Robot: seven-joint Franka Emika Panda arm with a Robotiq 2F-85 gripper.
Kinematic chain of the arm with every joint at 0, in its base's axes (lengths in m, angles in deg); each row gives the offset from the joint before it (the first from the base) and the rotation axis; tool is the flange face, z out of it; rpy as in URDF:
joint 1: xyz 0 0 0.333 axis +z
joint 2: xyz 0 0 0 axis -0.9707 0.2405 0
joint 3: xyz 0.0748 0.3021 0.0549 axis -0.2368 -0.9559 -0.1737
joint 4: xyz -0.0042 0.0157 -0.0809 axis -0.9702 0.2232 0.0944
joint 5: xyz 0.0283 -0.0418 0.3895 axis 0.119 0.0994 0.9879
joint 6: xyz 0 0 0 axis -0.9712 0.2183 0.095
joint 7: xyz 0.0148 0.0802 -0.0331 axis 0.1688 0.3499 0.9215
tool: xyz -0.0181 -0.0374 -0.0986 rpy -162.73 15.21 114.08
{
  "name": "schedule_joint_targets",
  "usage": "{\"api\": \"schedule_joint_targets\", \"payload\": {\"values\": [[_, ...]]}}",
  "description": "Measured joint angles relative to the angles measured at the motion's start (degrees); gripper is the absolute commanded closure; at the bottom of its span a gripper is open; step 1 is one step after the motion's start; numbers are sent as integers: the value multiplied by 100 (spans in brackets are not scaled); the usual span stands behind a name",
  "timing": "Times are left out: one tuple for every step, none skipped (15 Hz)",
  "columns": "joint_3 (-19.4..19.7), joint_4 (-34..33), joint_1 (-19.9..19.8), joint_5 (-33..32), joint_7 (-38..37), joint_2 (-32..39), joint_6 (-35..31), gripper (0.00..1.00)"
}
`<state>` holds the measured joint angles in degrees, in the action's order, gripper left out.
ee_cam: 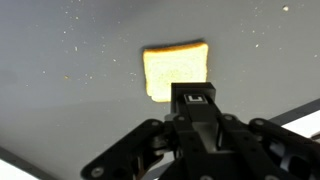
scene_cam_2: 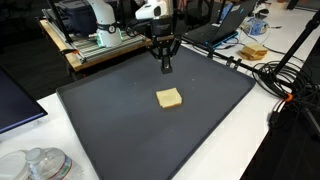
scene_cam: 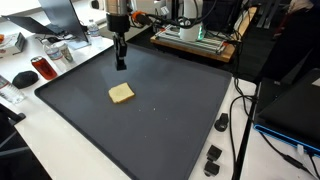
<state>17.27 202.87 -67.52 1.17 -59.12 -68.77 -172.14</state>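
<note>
Gripper [ee_cam: 196,98] fingers closed on a small black object, over dark mat [scene_cam: 180,110]; bread slice [ee_cam: 172,66] lies apart, just ahead.

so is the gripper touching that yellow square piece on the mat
Apart. In an exterior view the gripper hangs clear of the yellow piece, with a strip of bare dark mat showing between them.

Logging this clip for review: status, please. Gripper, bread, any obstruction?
Gripper closed on a small black object, above the mat. Bread slice flat on mat, apart from gripper. Nothing between them.
</note>
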Motion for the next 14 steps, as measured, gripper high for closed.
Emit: {"api": "schedule_joint_targets", "payload": {"values": [[-120, -49, -5, -14, 32, 14, 73, 95], [-238, -127, -1, -45, 40, 42, 177, 95], [-350, -219, 3, -78, 45, 83, 296, 95], [-449, -323, 5, -105, 52, 135, 424, 95], [-531, -436, 6, -126, 75, 200, 539, 95], [-595, -554, 5, -139, 123, 276, 657, 95], [-641, -675, 5, -166, 172, 361, 764, 95], [-667, -800, 5, -218, 210, 454, 859, 95], [-674, -918, 5, -318, 239, 556, 933, 95], [-674, -1030, 3, -420, 278, 666, 986, 95], [-673, -1128, -4, -502, 349, 784, 1020, 95], [-674, -1195, -12, -535, 446, 888, 1025, 95], [-674, -1239, -23, -537, 582, 981, 1025, 95], [-675, -1268, -37, -537, 730, 1057, 1025, 95]]}}
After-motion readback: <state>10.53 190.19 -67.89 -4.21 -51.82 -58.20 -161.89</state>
